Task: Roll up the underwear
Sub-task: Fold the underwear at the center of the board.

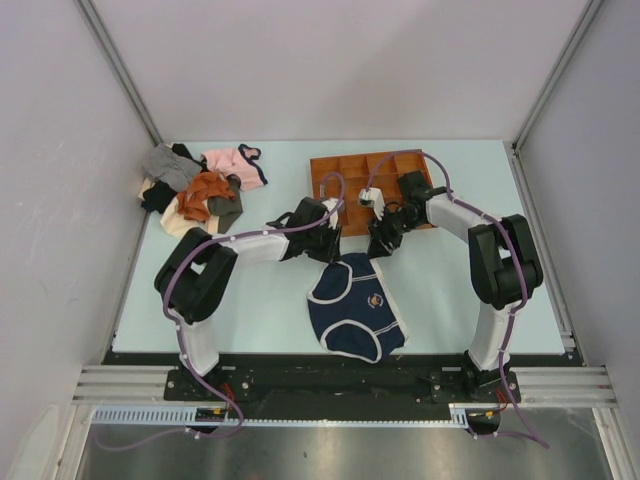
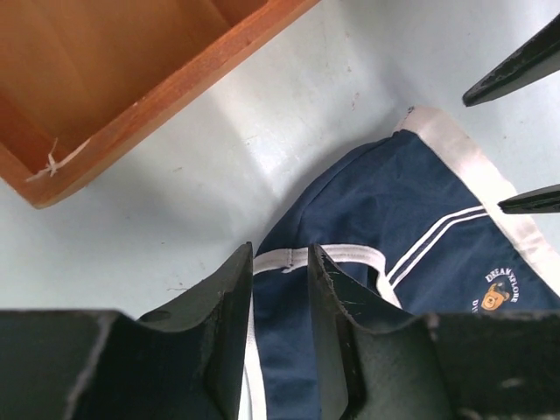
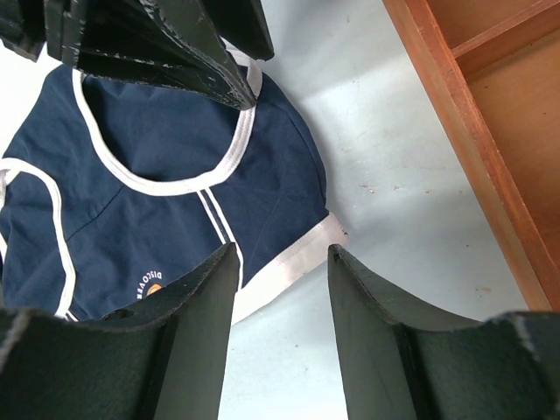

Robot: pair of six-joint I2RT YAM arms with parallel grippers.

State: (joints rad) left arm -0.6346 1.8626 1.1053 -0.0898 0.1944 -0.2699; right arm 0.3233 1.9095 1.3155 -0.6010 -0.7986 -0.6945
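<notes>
Underwear [image 1: 355, 305]: spread flat on bench [image 1: 250, 310], just off near edge of tray [image 2: 179, 94], not touching it. Not rolled at all yet. Emblem [image 2: 494, 297] facing up. Spare garment pile [image 1: 200, 190] off to tray's left, well apart from the job.

Left jaws: down at the underwear edge nearest tray, straddling white trim [image 2: 280, 258]. Narrow gap showing, fabric in that gap. Can't tell whether pinched or only bracketed.

Right jaws: released, wide apart, holding nothing. Hovering close to tray's near edge, over the white-banded corner of that same underwear edge, beside the left jaws.

Step in hand, best guess: pickup before the first turn, i.e. getting both sets of jaws onto the tray-side edge.

Next move, as a judgement:
- Settle the left pinch on the trim first; re-seat if only one layer caught.
- Lower right jaws onto the white band, level with the left pair, then clench.
- Lift only slightly, fold the edge over away from tray, both sides in step, to keep the roll straight.
- Repeat in short turns toward the far hem.

Risks: thin fabric lying flat on bench, so easy to miss or slip off the trim; skewed or loose roll from uneven pull; snagging tray's near edge if lifted toward it.
</notes>
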